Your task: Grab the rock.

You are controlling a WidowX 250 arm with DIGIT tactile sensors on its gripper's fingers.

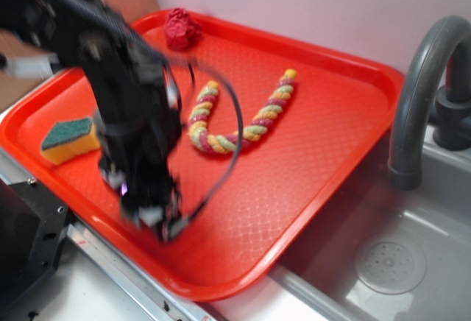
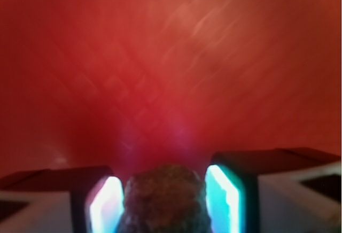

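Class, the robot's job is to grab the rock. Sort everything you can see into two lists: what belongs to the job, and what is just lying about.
Belongs to the job:
rock, sitting between the two finger pads
gripper

Just lying about:
sponge
red cloth ball
rope
tray
tap
sink

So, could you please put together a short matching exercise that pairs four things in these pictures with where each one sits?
Things:
1. rock
2. sponge
3. red cloth ball
4. braided rope

Places:
A. far edge of the red tray
B. between the end effector fingers
C. middle of the tray, bent in a U
D. left side of the tray, beside the arm

Pairs: 1-B, 2-D, 3-A, 4-C
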